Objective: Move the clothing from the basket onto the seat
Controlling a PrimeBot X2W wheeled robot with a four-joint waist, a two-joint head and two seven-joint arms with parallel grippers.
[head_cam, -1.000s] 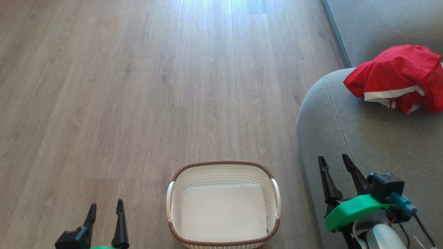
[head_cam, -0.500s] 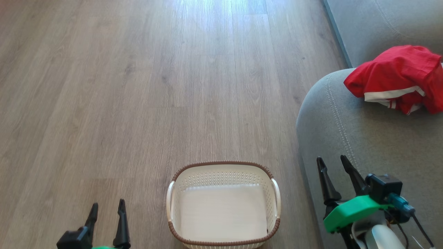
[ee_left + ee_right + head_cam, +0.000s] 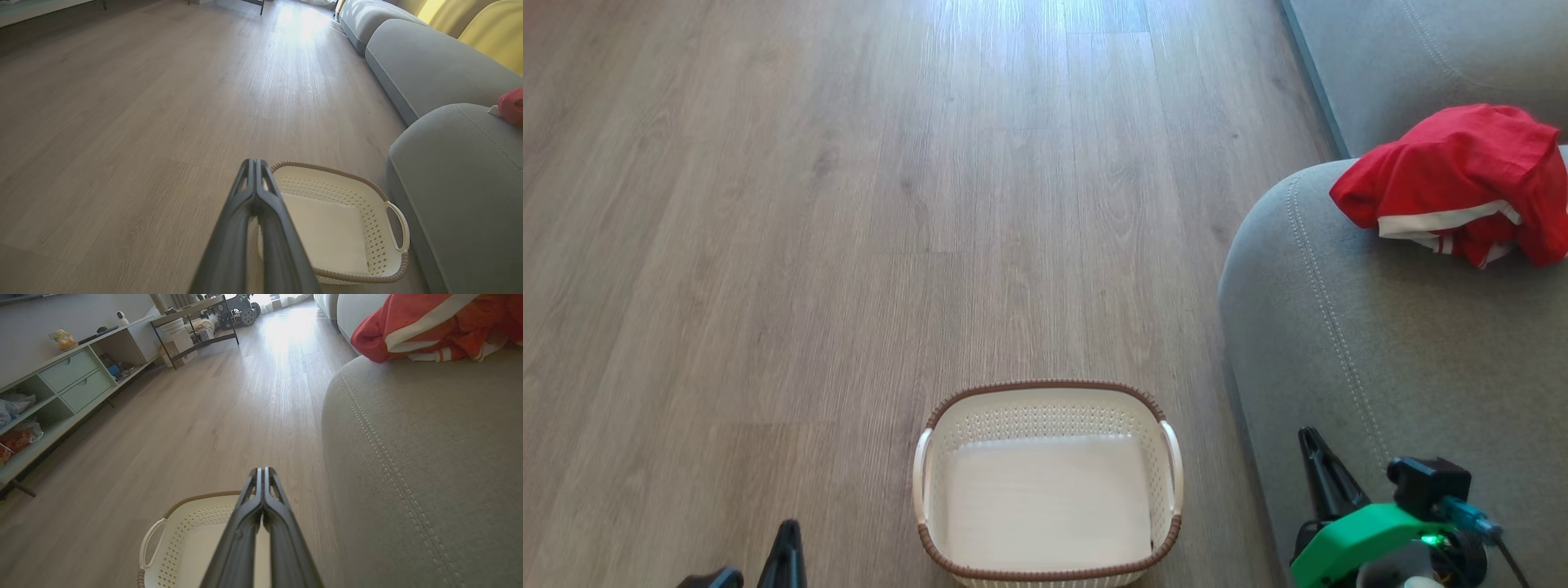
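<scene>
Dark and long, the two fingers of my left gripper [image 3: 254, 163] lie pressed together tip to tip with nothing between them, low over the grey-brown wood-plank floor [image 3: 849, 204]. My right gripper [image 3: 263, 470], on its green mount, is closed the same way, finger flat against finger, and hangs at the near rounded edge of the seat.

Between the two grippers stands the small cream-white perforated plastic basket [image 3: 1045, 384] with its brown woven-look rim and white side handles. It sits upright on the floor, just beside the seat's edge, and its flat pale bottom is in plain sight.

On my right, the large grey fabric-upholstered seat [image 3: 1380, 343] rises well above the basket, its double stitched seam running away from me. The bright red clothing [image 3: 1454, 171] with white trim lies crumpled at the far end of that cushion, well apart from both grippers. I cannot tell whether the heap is one piece or two.

Behind it, a second grey sofa cushion [image 3: 425, 65] carries the line on, with yellow back cushions [image 3: 494, 36] above. Across the floor, the right wrist view shows a low white shelf unit with pale green drawers [image 3: 69, 371] and a black-framed table [image 3: 196, 310] beyond.
</scene>
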